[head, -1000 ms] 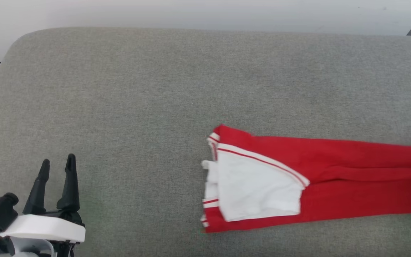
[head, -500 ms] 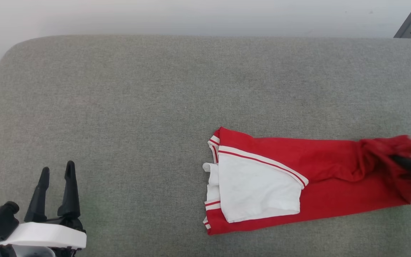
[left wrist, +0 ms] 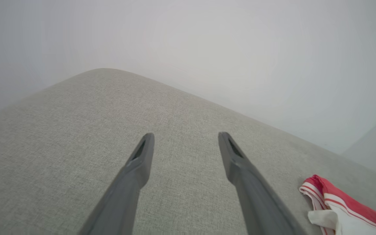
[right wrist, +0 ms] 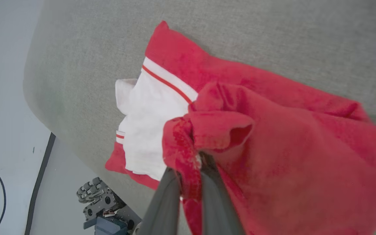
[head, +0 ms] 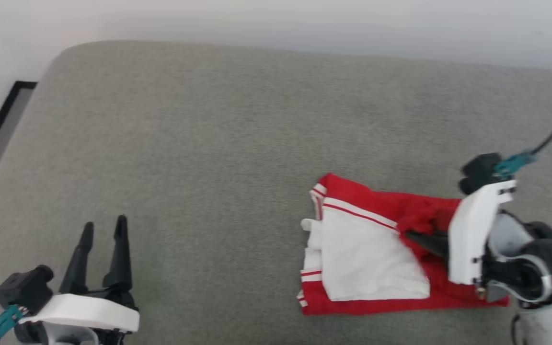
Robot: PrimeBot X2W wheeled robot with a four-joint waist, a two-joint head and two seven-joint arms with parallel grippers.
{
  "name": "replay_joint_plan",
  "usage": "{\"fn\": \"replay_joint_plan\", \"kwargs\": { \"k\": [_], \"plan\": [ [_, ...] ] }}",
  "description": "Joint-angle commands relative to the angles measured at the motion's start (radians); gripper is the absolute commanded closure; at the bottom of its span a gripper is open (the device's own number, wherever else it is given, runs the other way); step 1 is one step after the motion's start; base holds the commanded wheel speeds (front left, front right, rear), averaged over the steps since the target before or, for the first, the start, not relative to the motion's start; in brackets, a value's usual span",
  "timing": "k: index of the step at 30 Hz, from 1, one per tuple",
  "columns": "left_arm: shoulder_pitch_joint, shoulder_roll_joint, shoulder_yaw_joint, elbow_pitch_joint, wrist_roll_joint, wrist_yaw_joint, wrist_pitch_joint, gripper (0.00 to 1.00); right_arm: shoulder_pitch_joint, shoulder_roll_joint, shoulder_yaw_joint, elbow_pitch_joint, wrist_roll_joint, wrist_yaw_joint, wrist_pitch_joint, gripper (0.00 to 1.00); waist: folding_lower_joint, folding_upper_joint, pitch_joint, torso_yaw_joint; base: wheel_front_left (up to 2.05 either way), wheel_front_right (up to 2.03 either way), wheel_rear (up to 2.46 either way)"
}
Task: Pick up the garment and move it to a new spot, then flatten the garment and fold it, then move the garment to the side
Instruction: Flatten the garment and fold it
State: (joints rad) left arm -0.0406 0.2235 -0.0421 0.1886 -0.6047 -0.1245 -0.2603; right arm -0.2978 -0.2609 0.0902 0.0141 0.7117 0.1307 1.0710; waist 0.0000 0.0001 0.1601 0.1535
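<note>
The right hand (head: 412,235) is clenched on a bunched red fold of the garment (head: 367,258). Its two dark fingers (right wrist: 171,195) sit close together with the cloth pinched between them, and the fold is raised a little above the rest and reaches the edge of the white sleeve. The garment lies on the grey fabric bench (head: 237,143), right of the middle, with the sleeve and its red-and-white striped trim uppermost at the left end. The left hand (head: 104,223) hovers over the bench at the lower left, well apart from the garment, its fingers spread and gripping nothing
</note>
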Motion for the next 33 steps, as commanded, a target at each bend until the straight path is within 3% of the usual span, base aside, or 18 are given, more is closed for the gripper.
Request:
{"fn": "replay_joint_plan", "kwargs": {
  "k": [1, 7, 9, 10, 11, 12, 25, 33],
  "plan": [
    [-0.017, -0.003, -0.007, 0.007, 0.004, -0.005, -0.007, 0.00, -0.014, 0.006, 0.021, 0.019, -0.005, 0.000, -0.014, 1.00, 0.0000, -0.0001, -0.003, 0.030, 0.00, 0.00, 0.00],
    [-0.036, -0.011, -0.031, 0.025, -0.009, -0.006, -0.007, 0.00, -0.063, 0.037, 0.103, 0.125, -0.015, 0.000, -0.076, 1.00, 0.0000, -0.0001, -0.009, 0.071, 0.00, 0.00, 0.00],
    [-0.038, -0.012, -0.038, 0.027, -0.012, -0.006, -0.007, 0.00, -0.080, 0.038, 0.125, 0.154, -0.014, 0.000, -0.098, 0.63, 0.0000, -0.0001, -0.012, 0.076, 0.00, 0.00, 0.00],
    [-0.038, -0.013, -0.041, 0.026, -0.014, -0.006, -0.007, 0.00, -0.084, 0.043, 0.138, 0.167, -0.007, 0.000, -0.103, 0.55, 0.0000, -0.0001, -0.014, 0.077, 0.00, 0.00, 0.00],
    [-0.037, -0.010, -0.042, 0.026, -0.015, -0.006, -0.007, 0.00, -0.088, 0.047, 0.151, 0.176, 0.002, 0.000, -0.107, 0.11, 0.0000, -0.0001, -0.017, 0.078, 0.00, 0.00, 0.00],
    [-0.034, -0.007, -0.042, 0.025, -0.017, -0.006, -0.007, 0.00, -0.096, 0.045, 0.161, 0.176, 0.007, 0.000, -0.111, 0.00, 0.0000, -0.0001, -0.019, 0.077, 0.00, 0.00, 0.00],
    [0.006, 0.013, -0.005, -0.001, -0.027, -0.005, -0.007, 0.00, -0.103, -0.032, 0.111, 0.066, 0.041, 0.000, -0.170, 0.00, 0.0000, -0.0001, -0.040, 0.000, 0.00, 0.00, 0.00],
    [0.032, 0.022, 0.037, -0.025, -0.013, -0.005, -0.007, 0.00, -0.069, -0.093, 0.042, 0.009, 0.019, 0.000, -0.328, 0.00, 0.0000, -0.0001, -0.058, -0.082, 0.00, 0.00, 0.00]
  ]
}}
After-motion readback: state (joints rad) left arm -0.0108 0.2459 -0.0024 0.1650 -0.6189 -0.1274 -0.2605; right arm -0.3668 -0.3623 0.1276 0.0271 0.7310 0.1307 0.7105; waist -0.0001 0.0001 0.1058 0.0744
